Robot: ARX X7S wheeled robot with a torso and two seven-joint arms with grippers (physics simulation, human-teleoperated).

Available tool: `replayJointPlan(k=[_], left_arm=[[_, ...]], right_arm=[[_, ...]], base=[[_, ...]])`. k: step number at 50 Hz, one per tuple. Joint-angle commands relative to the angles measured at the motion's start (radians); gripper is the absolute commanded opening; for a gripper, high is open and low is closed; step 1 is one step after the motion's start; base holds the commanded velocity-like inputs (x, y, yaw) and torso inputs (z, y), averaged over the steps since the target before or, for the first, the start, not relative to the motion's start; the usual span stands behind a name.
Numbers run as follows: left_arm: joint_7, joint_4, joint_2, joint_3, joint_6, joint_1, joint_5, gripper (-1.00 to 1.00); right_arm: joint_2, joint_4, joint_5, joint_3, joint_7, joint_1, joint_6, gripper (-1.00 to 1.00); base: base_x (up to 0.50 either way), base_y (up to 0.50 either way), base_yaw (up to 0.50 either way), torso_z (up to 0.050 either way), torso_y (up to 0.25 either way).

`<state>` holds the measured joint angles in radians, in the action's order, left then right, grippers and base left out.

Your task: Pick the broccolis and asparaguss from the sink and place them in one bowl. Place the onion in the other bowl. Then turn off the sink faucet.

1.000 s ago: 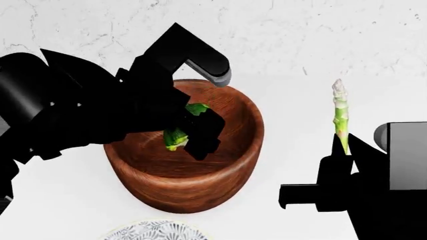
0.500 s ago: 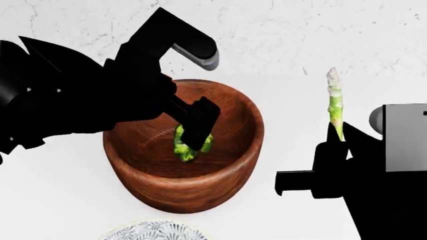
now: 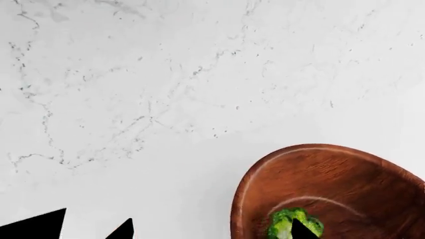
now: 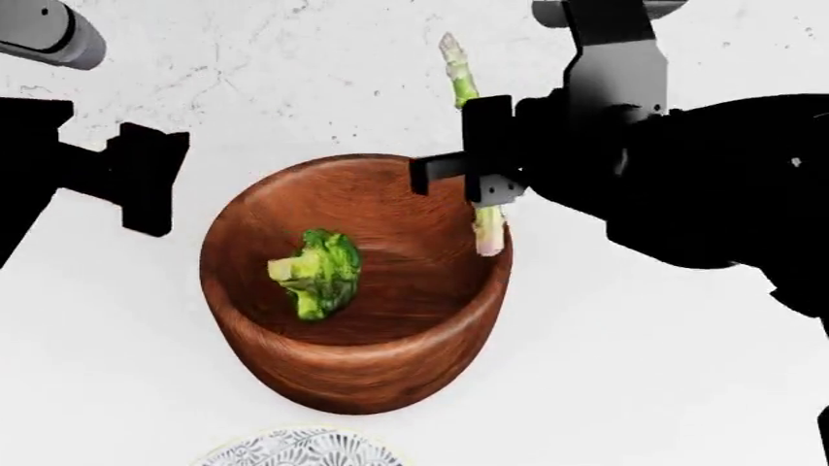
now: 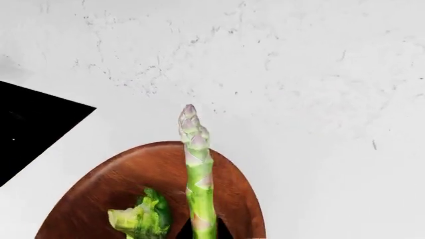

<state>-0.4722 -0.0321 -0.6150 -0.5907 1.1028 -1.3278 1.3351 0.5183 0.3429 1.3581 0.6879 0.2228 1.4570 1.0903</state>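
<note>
The right tool [image 4: 486, 175] is clamped on an asparagus spear [image 4: 469, 146] above the far rim of the wooden bowl [image 4: 356, 369] on the white marble table [image 4: 647, 369]. A broccoli floret [image 4: 317, 272] lies inside that bowl. The left tool [image 4: 143, 180] hovers beside the bowl, and I cannot tell whether it is apart or together.

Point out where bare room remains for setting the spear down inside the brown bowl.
The round reddish-brown wooden bowl is bare right of the dark green broccoli floret, beneath the slim green asparagus spear held by the right claw. Its left holds the floret.
</note>
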Motion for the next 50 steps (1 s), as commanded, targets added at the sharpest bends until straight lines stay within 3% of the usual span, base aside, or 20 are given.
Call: replayJointPlan(k=[1,6,8,12,23,34,35,50], left_arm=[[-0.173,0.279,-0.238,0.172,-0.060,0.249,0.152,1.00],[-0.192,0.297,-0.259,0.194,-0.074,0.277,0.180,1.00],[-0.188,0.301,-0.268,0.202,-0.079,0.279,0.183,1.00],[-0.184,0.300,-0.282,0.226,-0.099,0.310,0.214,1.00],[-0.183,0.321,-0.302,0.242,-0.142,0.384,0.201,1.00],[-0.162,0.311,-0.313,0.241,-0.156,0.406,0.176,1.00],[-0.164,0.311,-0.311,0.240,-0.154,0.404,0.179,1.00],[-0.177,0.312,-0.314,0.245,-0.142,0.374,0.203,1.00]], right_arm=[[-0.282,0.617,-0.212,0.264,-0.570,0.265,0.007,-1.00],[-0.433,0.951,-0.378,0.424,-0.856,0.308,-0.103,-1.00],[-0.454,0.965,-0.441,0.457,-0.920,0.292,-0.096,-1.00],[-0.470,0.965,-0.544,0.361,-0.908,0.275,-0.066,-1.00],[-0.515,0.966,-1.035,-0.092,-0.939,0.226,-0.016,-1.00],[-0.518,0.966,-0.922,-0.018,-0.936,0.198,-0.042,-1.00],[-0.518,0.966,-0.918,-0.020,-0.935,0.199,-0.042,1.00],[-0.518,0.966,-1.050,-0.155,-0.919,0.219,-0.058,1.00]], base=[[0.00,0.00,0.00,0.000,0.000],[0.00,0.00,0.00,0.000,0.000],[0.00,0.00,0.00,0.000,0.000],[0.00,0.00,0.00,0.000,0.000],[0.00,0.00,0.00,0.000,0.000],[0.00,0.00,0.00,0.000,0.000],[0.00,0.00,0.00,0.000,0.000],[0.00,0.00,0.00,0.000,0.000]])
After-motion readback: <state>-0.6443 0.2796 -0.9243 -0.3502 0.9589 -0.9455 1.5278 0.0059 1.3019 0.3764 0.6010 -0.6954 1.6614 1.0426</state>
